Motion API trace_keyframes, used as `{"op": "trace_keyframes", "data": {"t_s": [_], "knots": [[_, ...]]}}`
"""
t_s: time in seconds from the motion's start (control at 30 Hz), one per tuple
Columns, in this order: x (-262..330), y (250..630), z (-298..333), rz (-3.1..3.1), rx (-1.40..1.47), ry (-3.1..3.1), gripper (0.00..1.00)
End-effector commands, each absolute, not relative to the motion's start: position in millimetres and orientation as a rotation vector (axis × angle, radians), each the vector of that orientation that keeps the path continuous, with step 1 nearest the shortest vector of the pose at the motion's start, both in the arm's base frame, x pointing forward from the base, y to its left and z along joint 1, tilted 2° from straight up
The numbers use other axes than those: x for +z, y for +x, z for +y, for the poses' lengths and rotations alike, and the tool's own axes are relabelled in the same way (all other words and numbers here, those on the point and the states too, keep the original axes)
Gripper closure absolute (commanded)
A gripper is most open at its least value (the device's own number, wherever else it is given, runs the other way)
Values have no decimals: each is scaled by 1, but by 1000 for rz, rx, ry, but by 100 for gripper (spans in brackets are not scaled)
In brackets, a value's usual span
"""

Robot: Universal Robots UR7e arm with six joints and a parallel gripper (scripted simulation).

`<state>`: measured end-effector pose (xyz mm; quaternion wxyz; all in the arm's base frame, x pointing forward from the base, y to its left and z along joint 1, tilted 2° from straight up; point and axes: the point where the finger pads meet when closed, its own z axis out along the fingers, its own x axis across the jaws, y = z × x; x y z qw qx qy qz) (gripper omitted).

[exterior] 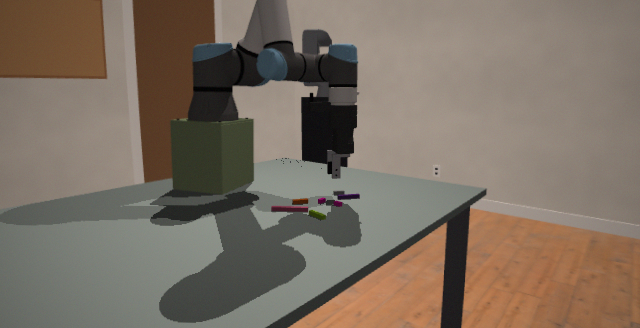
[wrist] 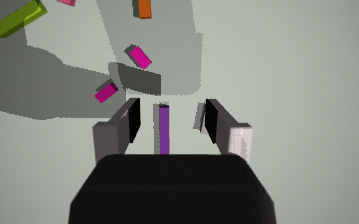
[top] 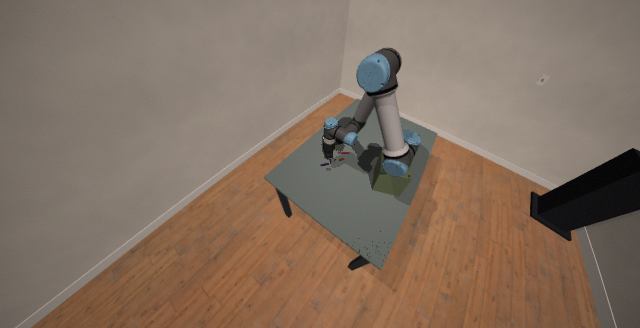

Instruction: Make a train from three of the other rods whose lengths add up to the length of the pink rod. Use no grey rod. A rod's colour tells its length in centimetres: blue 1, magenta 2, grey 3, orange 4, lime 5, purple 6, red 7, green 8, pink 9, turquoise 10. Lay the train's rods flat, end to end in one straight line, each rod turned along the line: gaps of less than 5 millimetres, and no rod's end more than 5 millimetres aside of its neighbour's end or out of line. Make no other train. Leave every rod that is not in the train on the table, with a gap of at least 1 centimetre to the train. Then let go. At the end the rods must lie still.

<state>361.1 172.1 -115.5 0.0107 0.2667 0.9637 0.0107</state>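
My gripper (wrist: pixel 172 112) is open and empty. It hangs a little above the table, and in the wrist view the purple rod (wrist: pixel 164 129) lies flat between the fingers, parallel to them and untouched. Two magenta rods (wrist: pixel 140 56) (wrist: pixel 105 92) lie just beyond the left finger. The orange rod (wrist: pixel 144 8), the lime rod (wrist: pixel 19 18) and an end of the pink rod (wrist: pixel 66 2) lie farther off. In the exterior view the gripper (exterior: pixel 336 168) hovers over the purple rod (exterior: pixel 348 196), with the pink rod (exterior: pixel 289 209) to the left.
A grey rod (wrist: pixel 199 117) lies partly hidden beside the right finger. The arm's olive base block (exterior: pixel 212 155) stands behind the rods. The table edge (exterior: pixel 425 228) is to the right of the rod cluster.
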Motion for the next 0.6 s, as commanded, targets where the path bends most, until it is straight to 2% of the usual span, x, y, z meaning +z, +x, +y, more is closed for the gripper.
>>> {"op": "trace_keyframes", "data": {"t_s": [0.0,0.57], "knots": [[-115,362,174,3053,32,633,0],[-115,363,185,3102,20,-255,0]]}}
